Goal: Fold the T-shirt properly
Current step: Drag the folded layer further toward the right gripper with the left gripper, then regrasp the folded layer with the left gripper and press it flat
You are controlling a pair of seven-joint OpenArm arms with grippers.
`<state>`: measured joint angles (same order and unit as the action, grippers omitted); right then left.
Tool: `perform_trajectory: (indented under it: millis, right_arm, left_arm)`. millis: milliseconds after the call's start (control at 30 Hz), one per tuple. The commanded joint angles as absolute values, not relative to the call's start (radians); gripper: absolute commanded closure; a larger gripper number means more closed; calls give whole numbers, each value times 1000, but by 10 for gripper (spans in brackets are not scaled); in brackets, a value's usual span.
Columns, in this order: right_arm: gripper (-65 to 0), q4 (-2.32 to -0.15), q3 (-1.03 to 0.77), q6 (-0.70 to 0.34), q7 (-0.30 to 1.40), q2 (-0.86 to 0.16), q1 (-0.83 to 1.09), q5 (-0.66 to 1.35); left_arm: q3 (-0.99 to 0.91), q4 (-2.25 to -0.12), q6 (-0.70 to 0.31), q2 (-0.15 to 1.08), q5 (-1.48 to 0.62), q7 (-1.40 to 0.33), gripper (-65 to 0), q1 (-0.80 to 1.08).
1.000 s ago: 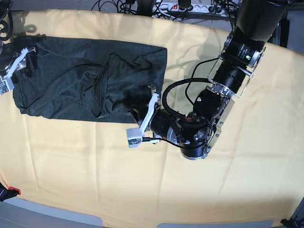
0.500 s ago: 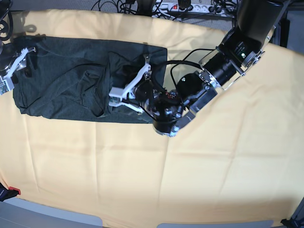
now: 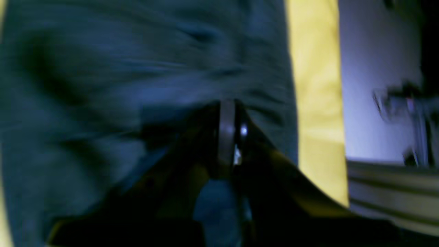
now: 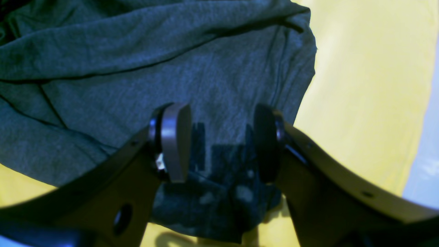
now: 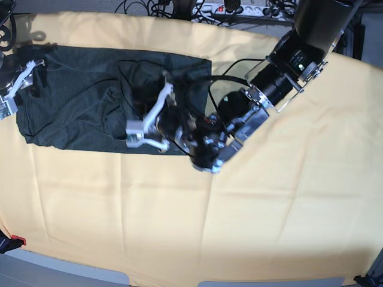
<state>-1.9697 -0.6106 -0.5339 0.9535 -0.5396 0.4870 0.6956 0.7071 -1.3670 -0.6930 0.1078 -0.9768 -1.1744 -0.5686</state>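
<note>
Lying nearest in the base view is bare yellow cloth (image 5: 179,227), wrinkled, running off the near edge. Farther back the T-shirt (image 5: 72,101) spreads dark and rumpled over the far-left part of the cloth, its folds hard to separate in the shadow. The left gripper (image 5: 139,130) reaches in from the right over the shirt's right half, fingers pressed together; the left wrist view is smeared with motion blur, so whether fabric is pinched between them cannot be told. At the far left edge the right gripper (image 4: 219,142) is mostly cut off in the base view; its wrist view shows the pads (image 4: 173,142) standing apart above the shirt's hem, gripping nothing. A power strip (image 5: 239,9) lies beyond the far edge, partly hidden.
</note>
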Motion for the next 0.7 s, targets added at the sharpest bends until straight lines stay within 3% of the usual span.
perform_trajectory:
  millis: [0,133,267,433,567,667]
  right_arm:
    - [-313,-1983,-623,-530,934,-560,484,702]
    - [-313,-1983,-623,-530,934,-560,484,703]
    - [-313,-1983,-623,-530,934,-560,482,703]
    - [-313,-1983,-623,-519,926,-560,481,706]
    - [-313,-1983,-623,-512,927,-560,482,701]
    - [-313,-1983,-623,-505,926,-559,482,699]
  left_arm:
    - [659,-1380,-698,100,-1007,-1164,0,-596]
    - [489,-1380,-698,104,-1006,-1178,0,-596]
    - [402,-1380,-698,111,-1010,-1309,0,-596]
    - [440,-1380,-698,156,-1142,-1396,0,-593]
    - [484,-1380,-698,189,-1108,-1396,0,-593]
    - [450,-1380,-561,222,-1091,-1349,0,-588]
